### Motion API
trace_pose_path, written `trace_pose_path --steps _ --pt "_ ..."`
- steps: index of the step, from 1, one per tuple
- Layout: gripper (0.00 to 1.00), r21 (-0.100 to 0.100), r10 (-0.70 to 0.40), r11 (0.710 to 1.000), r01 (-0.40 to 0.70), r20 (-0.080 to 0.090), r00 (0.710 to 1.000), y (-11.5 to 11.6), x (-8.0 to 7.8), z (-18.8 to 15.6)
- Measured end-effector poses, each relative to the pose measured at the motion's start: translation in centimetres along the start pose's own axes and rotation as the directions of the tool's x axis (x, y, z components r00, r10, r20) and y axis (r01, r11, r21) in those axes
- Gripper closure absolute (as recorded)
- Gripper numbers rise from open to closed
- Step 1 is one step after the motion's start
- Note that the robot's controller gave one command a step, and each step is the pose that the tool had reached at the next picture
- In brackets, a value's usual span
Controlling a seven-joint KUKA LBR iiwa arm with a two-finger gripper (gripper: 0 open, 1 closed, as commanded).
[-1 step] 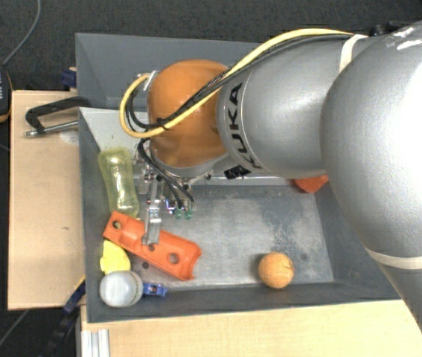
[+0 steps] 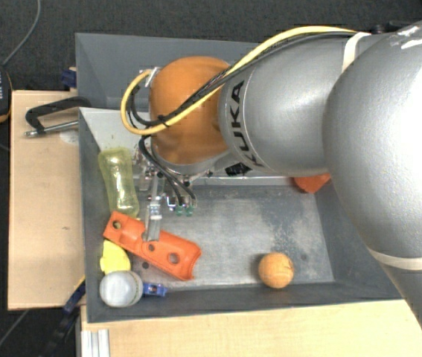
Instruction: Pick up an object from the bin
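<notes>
My gripper [image 2: 152, 229] hangs under the arm's orange cover at the left of the bin, its tip down on the middle of an orange flat plastic piece with round holes [image 2: 167, 253]. That piece lies slanted on the bin floor near the front left. A pale yellow see-through bottle [image 2: 119, 178] lies just left of the gripper, along the left wall. A yellow thing [image 2: 113, 259] sits partly tucked under the orange piece's left end.
A white round thing with a blue end [image 2: 123, 288] rests in the front left corner. An orange ball [image 2: 275, 269] lies near the front wall at the right. Another orange thing [image 2: 311, 182] peeks out under the arm at the right.
</notes>
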State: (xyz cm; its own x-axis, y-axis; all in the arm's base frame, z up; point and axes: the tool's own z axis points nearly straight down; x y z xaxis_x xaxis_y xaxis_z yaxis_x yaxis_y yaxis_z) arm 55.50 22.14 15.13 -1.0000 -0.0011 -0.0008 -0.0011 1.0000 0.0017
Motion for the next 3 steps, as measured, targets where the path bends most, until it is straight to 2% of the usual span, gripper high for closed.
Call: trace_pose_path --steps 1,2,3 --pt "0.0 0.0 0.097 0.995 -0.097 -0.003 0.995 -1.5 4.2 6.1" --pt "0.0 0.0 0.107 0.994 -0.107 -0.002 0.994 -1.6 5.7 6.1" --pt "0.0 -0.002 0.213 0.977 -0.213 -0.002 0.977 -2.3 6.1 4.9"
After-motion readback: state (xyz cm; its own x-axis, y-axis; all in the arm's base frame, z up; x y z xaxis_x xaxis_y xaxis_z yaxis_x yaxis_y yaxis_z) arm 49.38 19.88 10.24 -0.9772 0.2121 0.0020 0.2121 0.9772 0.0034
